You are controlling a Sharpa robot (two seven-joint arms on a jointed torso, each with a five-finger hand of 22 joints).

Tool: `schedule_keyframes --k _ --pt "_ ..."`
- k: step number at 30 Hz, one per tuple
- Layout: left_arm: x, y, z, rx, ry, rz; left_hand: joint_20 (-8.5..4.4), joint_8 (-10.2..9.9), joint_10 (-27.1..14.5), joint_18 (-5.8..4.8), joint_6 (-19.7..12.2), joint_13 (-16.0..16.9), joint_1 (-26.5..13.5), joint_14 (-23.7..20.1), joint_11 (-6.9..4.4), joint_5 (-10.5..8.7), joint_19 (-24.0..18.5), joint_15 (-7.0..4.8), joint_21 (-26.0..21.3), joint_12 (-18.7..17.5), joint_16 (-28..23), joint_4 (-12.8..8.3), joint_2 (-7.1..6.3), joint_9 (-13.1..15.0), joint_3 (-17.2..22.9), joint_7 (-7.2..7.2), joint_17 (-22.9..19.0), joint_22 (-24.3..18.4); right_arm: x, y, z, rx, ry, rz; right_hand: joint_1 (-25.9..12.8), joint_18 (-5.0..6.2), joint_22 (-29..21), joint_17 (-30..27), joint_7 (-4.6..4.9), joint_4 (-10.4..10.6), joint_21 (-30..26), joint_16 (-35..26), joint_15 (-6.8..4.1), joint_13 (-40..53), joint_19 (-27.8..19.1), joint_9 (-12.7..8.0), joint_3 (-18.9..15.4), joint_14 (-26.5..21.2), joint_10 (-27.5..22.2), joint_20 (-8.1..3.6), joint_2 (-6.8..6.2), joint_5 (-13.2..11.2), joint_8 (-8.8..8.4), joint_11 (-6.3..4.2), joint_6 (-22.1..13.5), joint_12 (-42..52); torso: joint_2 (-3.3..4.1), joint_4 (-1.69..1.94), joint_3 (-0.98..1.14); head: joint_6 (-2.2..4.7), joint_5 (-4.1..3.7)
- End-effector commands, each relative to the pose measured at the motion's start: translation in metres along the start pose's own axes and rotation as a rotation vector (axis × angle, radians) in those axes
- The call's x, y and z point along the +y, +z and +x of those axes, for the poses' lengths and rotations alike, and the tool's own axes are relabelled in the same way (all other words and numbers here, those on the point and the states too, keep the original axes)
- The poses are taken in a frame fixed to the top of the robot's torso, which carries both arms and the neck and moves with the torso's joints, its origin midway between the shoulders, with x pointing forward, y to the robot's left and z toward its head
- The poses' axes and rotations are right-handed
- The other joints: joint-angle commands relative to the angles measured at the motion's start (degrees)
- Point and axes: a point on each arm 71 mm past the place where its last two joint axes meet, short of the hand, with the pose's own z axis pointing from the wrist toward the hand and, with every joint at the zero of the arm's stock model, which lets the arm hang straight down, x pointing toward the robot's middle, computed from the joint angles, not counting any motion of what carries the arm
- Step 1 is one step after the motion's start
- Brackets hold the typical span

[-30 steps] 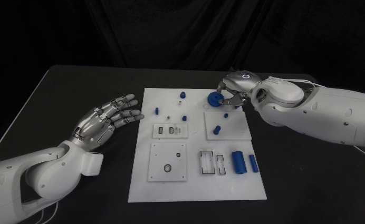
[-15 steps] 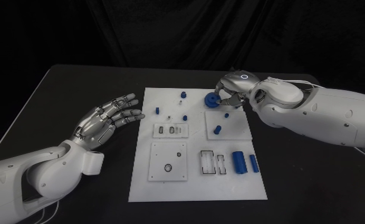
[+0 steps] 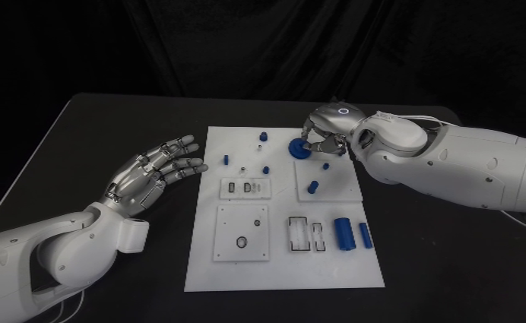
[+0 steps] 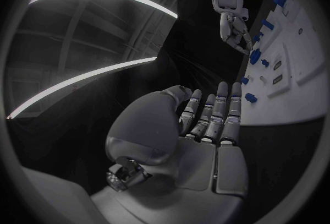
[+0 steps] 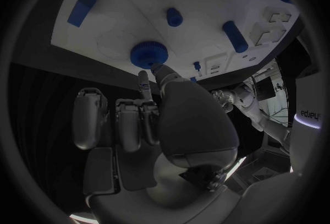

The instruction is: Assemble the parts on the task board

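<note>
Fingertips (image 5: pixel 157 69) of right hand (image 3: pixel 324 137) touching blue gear (image 5: pixel 148 54), contact plain at wrist

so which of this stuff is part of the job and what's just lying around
Part of the job: task board, blue gear held by the right robot hand, blue pegs, two blue cylinders.
Lying about: black table; left robot hand, open, idle.

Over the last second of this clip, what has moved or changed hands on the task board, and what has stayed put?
The right hand has shifted toward the left arm's side along the far edge of the task board, and the blue gear at its fingertips has moved that way with it. Whether the fingers grip the gear or only touch it cannot be told. The left hand remains open beside the board, and the other blue parts lie where they were.
</note>
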Motion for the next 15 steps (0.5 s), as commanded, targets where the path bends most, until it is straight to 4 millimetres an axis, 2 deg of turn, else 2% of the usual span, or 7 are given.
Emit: schedule_keyframes --k 1,2,3,6,10,15 --pt "-0.003 0.0005 0.0013 0.008 -0.011 0.051 -0.1 -0.27 0.01 -0.66 -0.04 0.04 -0.7 -0.47 0.34 -0.04 -0.44 0.03 -0.29 0.29 0.34 0.05 -0.07 -0.08 0.25 0.27 -0.08 -0.07 -0.0023 0.0005 0.0014 0.032 -0.011 0.039 -0.73 0.19 7.91 15.09 0.94 0.8 -0.94 0.15 1.02 15.09 -0.85 -0.26 -0.33 5.97 6.02 0.72 -0.33 -3.02 -1.41 1.17 -2.07 0.15 -0.04 0.03 -0.04 -0.05 -0.07" --pt "-0.0029 0.0007 0.0012 0.009 -0.011 0.051 -0.1 -0.29 -0.01 -0.67 -0.1 0.04 -0.75 -0.53 0.35 -0.06 -0.46 0.04 -0.3 0.29 0.33 0.03 -0.1 -0.09 0.27 0.29 -0.1 -0.07 -0.0016 0.0008 0.0011 0.029 -0.01 0.038 -1.29 0.27 7.82 15.09 1.44 1.21 -1.21 0.15 1.39 15.09 -1.04 -0.56 -0.72 5.97 6.02 1.0 -0.65 -4.84 -2.35 1.54 -3.59 0.15 -0.03 0.04 -0.05 -0.08 -0.09" --pt "-0.0029 0.0007 0.0012 0.009 -0.011 0.051 -0.1 -0.29 -0.01 -0.67 -0.1 0.04 -0.75 -0.53 0.35 -0.06 -0.46 0.04 -0.3 0.29 0.33 0.03 -0.1 -0.09 0.27 0.29 -0.1 -0.07 -0.0011 0.0009 0.0009 0.026 -0.009 0.037 -2.08 0.26 7.87 15.09 1.99 1.82 -1.26 0.15 1.78 15.09 -1.03 -1.13 -1.37 5.97 6.02 1.36 -0.96 -7.88 -3.74 1.99 -6.05 0.15 -0.03 0.04 -0.05 -0.08 -0.09" --pt "-0.0027 0.001 0.0012 0.009 -0.011 0.051 -0.1 -0.29 -0.01 -0.67 -0.1 0.04 -0.75 -0.53 0.35 -0.06 -0.46 0.04 -0.3 0.29 0.33 0.03 -0.1 -0.09 0.27 0.29 -0.1 -0.07 0.0018 0.0016 0.0001 0.016 -0.006 0.027 -2.69 0.26 8.07 15.09 2.45 2.66 -1.23 0.15 2.19 15.07 -0.87 -1.85 -2.22 5.97 6.0 1.9 -1.19 -10.69 -4.38 2.42 -8.6 0.15 -0.03 0.09 -0.05 -0.11 -0.12" --pt "-0.0024 0.0014 0.0013 0.01 -0.012 0.05 -0.1 -0.29 -0.01 -0.67 -0.1 0.04 -0.75 -0.53 0.35 -0.06 -0.46 0.04 -0.3 0.29 0.33 0.03 -0.1 -0.09 0.27 0.29 -0.1 -0.07 0.0055 0.0034 0.0 0.018 -0.005 0.015 -2.84 0.18 8.31 15.09 2.57 3.0 -0.98 0.15 2.31 15.09 -0.59 -2.14 -2.43 5.97 6.02 2.04 -1.09 -10.82 -4.41 2.53 -9.33 0.15 -0.03 0.08 -0.08 -0.18 -0.17" --pt "-0.0021 0.0018 0.0017 0.013 -0.013 0.05 -0.1 -0.29 -0.01 -0.67 -0.1 0.04 -0.75 -0.53 0.35 -0.06 -0.46 0.04 -0.3 0.29 0.33 0.03 -0.1 -0.09 0.27 0.29 -0.1 -0.07 0.0058 0.0057 0.0014 0.033 -0.01 0.016 -2.16 0.18 8.53 15.09 2.6 2.91 -0.94 0.15 2.38 14.79 -0.44 -3.01 -2.45 5.97 5.63 2.21 -0.79 -8.34 -4.37 2.57 -10.85 0.08 -0.04 0.0 -0.06 -0.22 -0.18"
